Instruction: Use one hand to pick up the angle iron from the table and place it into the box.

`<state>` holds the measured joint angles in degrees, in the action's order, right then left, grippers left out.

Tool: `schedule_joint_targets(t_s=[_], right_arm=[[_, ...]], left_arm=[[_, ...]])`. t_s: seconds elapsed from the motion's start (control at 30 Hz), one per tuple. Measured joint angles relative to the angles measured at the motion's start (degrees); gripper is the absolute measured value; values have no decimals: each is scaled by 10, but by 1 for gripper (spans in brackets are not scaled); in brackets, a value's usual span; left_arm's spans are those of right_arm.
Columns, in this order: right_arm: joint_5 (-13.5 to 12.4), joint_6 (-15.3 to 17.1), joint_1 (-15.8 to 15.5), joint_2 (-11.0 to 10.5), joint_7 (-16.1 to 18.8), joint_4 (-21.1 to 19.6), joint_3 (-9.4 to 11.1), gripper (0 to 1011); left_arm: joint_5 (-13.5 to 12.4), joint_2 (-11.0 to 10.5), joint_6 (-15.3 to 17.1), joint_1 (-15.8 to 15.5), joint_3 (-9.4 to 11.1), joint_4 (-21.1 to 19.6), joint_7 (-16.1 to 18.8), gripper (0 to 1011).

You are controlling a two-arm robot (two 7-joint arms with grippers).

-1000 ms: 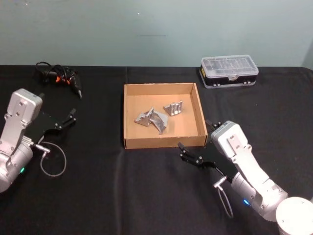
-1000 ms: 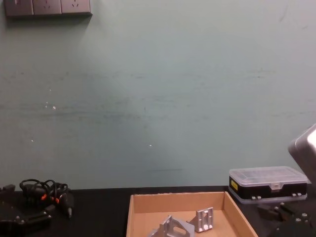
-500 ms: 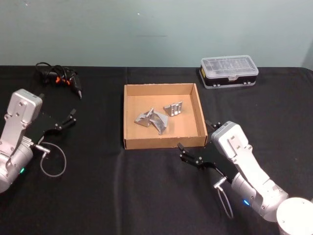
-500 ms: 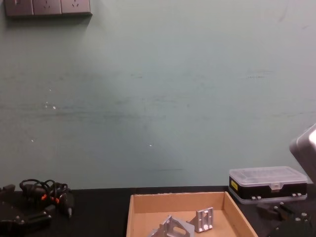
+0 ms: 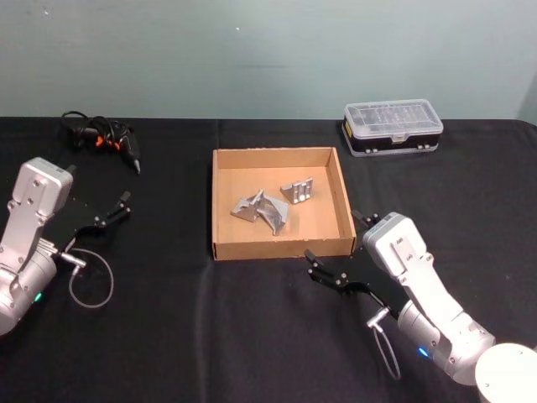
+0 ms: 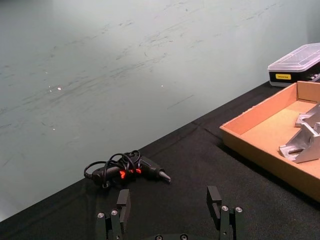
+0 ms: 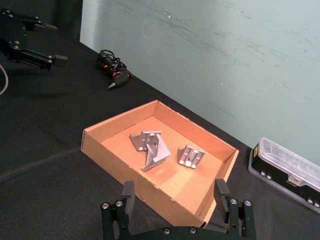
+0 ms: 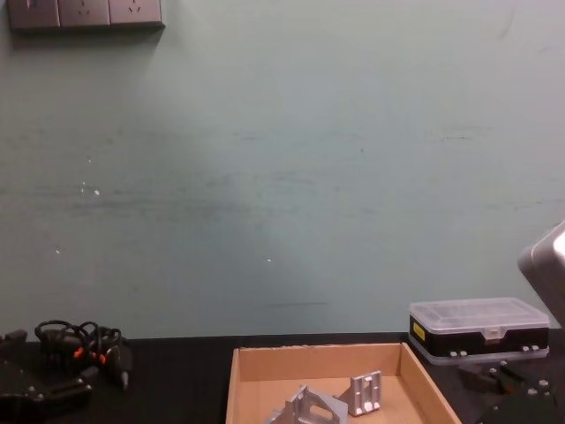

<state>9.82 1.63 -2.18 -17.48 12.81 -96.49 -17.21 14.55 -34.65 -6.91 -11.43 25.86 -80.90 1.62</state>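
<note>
Angle irons: 3 silver-grey cast metal brackets already lie inside the box; 2 larger ones (image 5: 262, 207) lean against each other near the middle of the floor, and 1 smaller ribbed one (image 5: 298, 189) sits just beside them, toward the far wall.
Box: the shallow brown cardboard tray with low walls (image 5: 219, 201) stands on the flat black matte tabletop (image 5: 201, 336), between the 2 arms.
Table stock: no angle iron is visible on the bare cloth, so the placing looks done (judged from how things lie).
Right gripper: the black 2-finger gripper on the silver-grey right arm (image 5: 334, 248) hovers just outside the box's near right corner, fingers spread apart and holding nothing.
Left gripper: the black gripper on the silver-grey left arm (image 5: 102, 213) sits well to the left of the box, fingers apart and empty.
Handling: the brackets are probably stiff, dense and heavy for their size, with smooth metal faces that could slip between pads.
Where to grip: a flat flange, pinched across its thickness near the corner, would likely keep the weight from swinging; the sloped rib is a poorer seat.
Fragility: low for the metal, higher for the cardboard floor if a piece were dropped.
Bystanders: a clear-lidded plastic case with a black base (image 5: 392, 126) sits behind the box to the right; a black corded tool with orange marks (image 5: 104, 134) lies at the far left.
</note>
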Motion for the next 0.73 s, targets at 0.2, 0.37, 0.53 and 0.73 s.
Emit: schedule_joint_targets(t_s=[0.2, 0.37, 0.53, 0.73], right_arm=[[0, 0, 0, 0, 0, 0, 0, 1004], [0, 0, 0, 0, 0, 0, 0, 1004], [0, 0, 0, 0, 0, 0, 0, 1004], [0, 0, 0, 0, 0, 0, 0, 1004]], left_arm=[[0, 0, 0, 0, 0, 0, 0, 1005], [0, 0, 0, 0, 0, 0, 0, 1005], [0, 0, 0, 0, 0, 0, 0, 1005], [0, 0, 0, 0, 0, 0, 0, 1004]])
